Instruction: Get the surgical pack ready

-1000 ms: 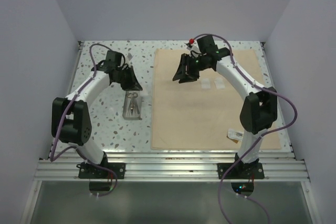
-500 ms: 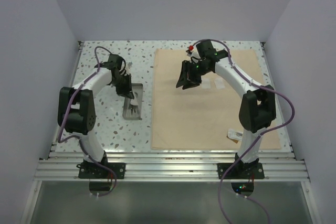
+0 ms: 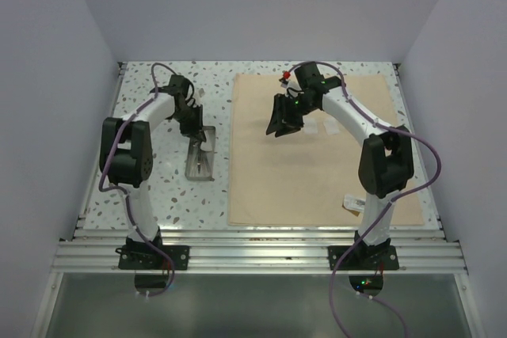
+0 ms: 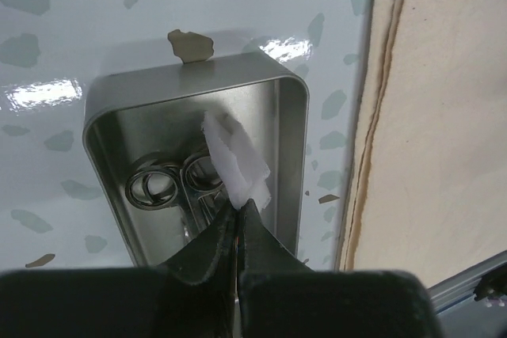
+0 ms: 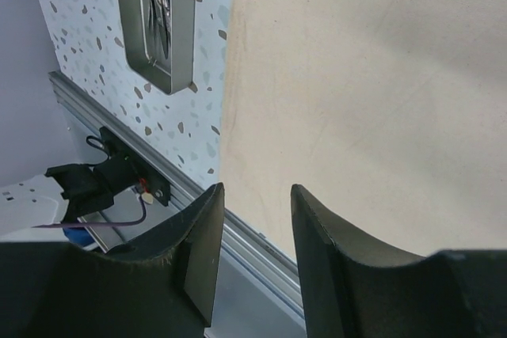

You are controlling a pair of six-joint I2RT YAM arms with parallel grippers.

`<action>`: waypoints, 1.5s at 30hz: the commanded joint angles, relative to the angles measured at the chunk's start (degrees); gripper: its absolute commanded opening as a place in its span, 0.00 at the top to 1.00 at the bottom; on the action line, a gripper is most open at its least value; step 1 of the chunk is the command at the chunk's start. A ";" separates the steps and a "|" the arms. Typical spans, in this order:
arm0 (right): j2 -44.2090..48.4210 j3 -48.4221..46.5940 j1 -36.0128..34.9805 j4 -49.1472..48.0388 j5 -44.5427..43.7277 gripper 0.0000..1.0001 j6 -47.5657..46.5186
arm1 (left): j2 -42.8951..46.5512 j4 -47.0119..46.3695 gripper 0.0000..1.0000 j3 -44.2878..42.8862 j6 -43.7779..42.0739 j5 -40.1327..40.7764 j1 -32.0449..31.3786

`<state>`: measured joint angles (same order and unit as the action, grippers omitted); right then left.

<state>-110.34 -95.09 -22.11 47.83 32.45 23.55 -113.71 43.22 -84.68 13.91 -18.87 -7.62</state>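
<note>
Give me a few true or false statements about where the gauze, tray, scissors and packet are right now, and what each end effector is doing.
1. The left end effector pinches a white gauze square above the rectangular grey metal tray. True.
2. The tray sits on the large tan cloth sheet. False: it rests on the speckled table, beside the cloth.
3. The right end effector grips the steel scissors. False: it is open and empty above the cloth; the scissors lie in the tray.
4. A small white packet lies on the cloth near the right arm's base. True.
</note>
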 commanded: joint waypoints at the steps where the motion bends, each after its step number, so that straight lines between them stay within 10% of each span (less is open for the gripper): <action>1: 0.13 -0.10 -0.04 -0.02 0.60 0.57 -1.14 | -1.42 1.86 1.00 -2.85 -1.78 -0.82 0.50; 10: -1.19 -1.06 0.14 -0.02 -2.91 0.58 -1.67 | -1.95 5.47 1.00 -2.86 0.32 10.43 0.50; 28: -8.92 -7.21 12.96 -0.02 -19.26 0.57 -1.48 | 8.76 6.52 0.38 -2.15 3.84 9.20 0.32; 45: -13.84 -6.78 17.18 -3.18 -16.19 0.51 -9.75 | 24.32 -0.86 0.42 8.21 11.57 -4.32 -3.19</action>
<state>-123.66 -100.92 -5.67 47.13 14.52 16.27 -91.92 45.91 -78.74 22.94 -19.31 -9.82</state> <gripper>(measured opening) 0.488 0.582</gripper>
